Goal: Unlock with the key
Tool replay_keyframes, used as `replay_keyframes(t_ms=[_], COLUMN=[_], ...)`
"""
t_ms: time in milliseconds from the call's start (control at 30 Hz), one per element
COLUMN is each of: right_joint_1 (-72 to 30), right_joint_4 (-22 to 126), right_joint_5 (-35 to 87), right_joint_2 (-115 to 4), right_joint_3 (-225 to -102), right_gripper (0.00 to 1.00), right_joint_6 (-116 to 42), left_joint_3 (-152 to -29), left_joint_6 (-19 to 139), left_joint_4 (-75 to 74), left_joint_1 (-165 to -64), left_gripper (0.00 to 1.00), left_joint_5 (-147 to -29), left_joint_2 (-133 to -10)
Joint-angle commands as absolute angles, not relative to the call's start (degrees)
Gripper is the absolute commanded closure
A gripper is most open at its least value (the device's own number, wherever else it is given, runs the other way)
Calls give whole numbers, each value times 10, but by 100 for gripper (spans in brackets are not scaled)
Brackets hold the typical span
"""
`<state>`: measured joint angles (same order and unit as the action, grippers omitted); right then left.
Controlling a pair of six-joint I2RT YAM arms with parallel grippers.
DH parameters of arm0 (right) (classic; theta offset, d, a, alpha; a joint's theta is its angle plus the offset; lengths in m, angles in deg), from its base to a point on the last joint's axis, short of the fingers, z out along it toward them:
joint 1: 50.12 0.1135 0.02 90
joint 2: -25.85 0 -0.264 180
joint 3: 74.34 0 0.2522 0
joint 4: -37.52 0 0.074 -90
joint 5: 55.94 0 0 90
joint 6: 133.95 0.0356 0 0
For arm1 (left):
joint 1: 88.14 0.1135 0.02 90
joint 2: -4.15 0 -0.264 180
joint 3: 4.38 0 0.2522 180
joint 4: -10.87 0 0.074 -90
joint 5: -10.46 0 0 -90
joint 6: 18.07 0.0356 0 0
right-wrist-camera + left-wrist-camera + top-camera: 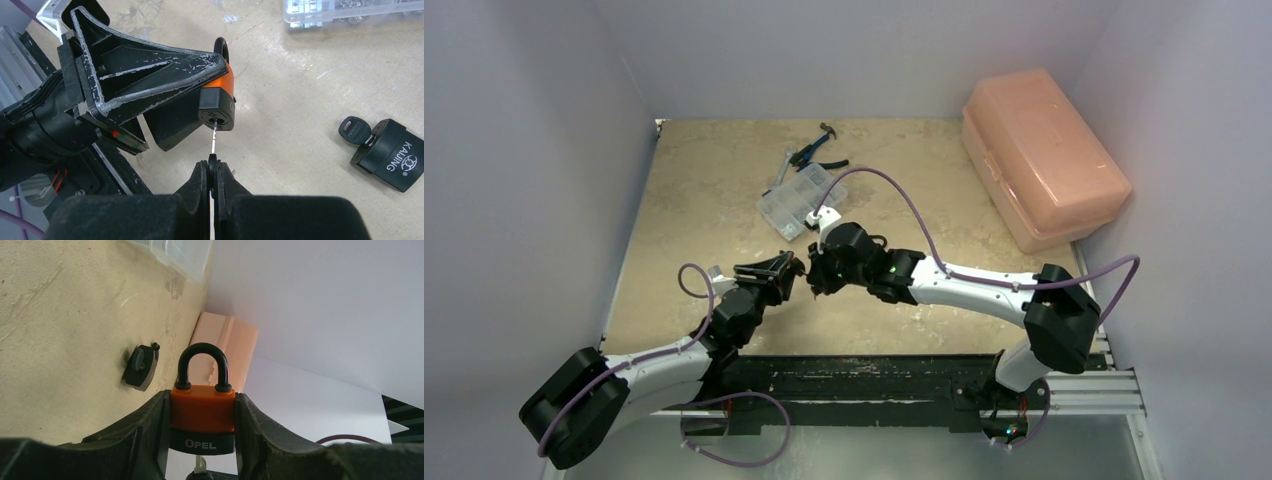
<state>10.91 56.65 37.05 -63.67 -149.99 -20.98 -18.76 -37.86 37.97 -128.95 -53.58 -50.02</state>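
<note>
Two grips: my left fingers [145, 432], half-spread, brace the padlock [202, 412] keyway-outward so my right fingers [199, 186], pinched on the key [213, 161], can drive it in.

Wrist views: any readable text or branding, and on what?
"OPEL": white letters on the black lower band of the orange padlock, left wrist view.
"KAIJING": beside a round logo on the black padlock, right wrist view.
Top view: nothing legible at this size.

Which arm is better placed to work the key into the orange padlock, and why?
Right: the right tool pinches the key, whose tip meets the keyhole of the orange padlock; the left tool just clamps its body.
</note>
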Motion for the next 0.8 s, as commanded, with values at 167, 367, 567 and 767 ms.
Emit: replay_keyframes(t_ms=[167, 367, 567, 767], right_joint_1=[111, 99, 99, 92], right_joint_4=[565, 590, 614, 610], right_joint_5=[314, 305, 292, 263], right_joint_2=[-657, -667, -680, -683], right_joint_3=[-1553, -1576, -1599, -1597], right_gripper=[100, 100, 100, 100], right_joint_6=[-163, -149, -148, -126], left_joint_3=[-192, -193, -194, -193], left_joint_6=[-370, -367, -364, -364], left_joint_4=[448, 451, 453, 460], left_joint_1=[-1293, -1294, -1294, -1294], left_gripper=[100, 100, 100, 100], left_joint_5=[-571, -571, -572, -575], left_joint_2=[-484, -483, -486, -485])
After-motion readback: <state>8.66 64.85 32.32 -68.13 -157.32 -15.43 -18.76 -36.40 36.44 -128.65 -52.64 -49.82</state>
